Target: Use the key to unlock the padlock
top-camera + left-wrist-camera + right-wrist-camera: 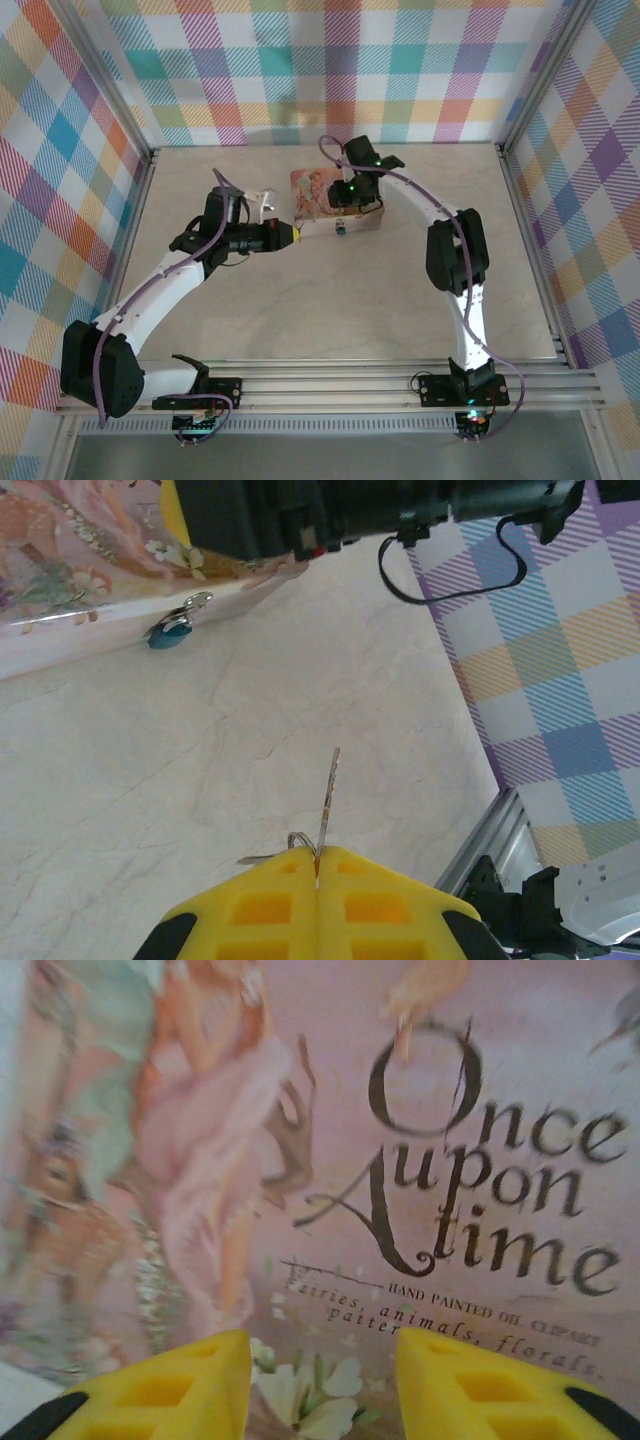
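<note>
- The left gripper (317, 854) has its yellow fingers (390, 905) pressed together on the key (328, 792), whose thin metal blade sticks out past the fingertips, seen edge-on.
- A small wire loop (296, 837) shows at the base of the key, just beside the fingertips.
- The padlock (170, 633) (tiny and teal-blue, with a silvery metal part above it) hangs at the near side wall of the pink tin (70, 630), low down by the table (150, 780).
- From above, the padlock (341, 230) sits about midway along the tin's near side, and the left gripper is to its left, by the tin's near left corner.
- The key's tip is apart from the padlock, with bare table between them.
- The right gripper (322, 1370) is over the tin's lid with its two yellow fingers (170, 1390) spread apart and nothing between them.
- The printed lid reads "Once Upon A time" beside a pink-dressed figure and a deer.
- I cannot tell whether the right fingers touch the lid.
</note>
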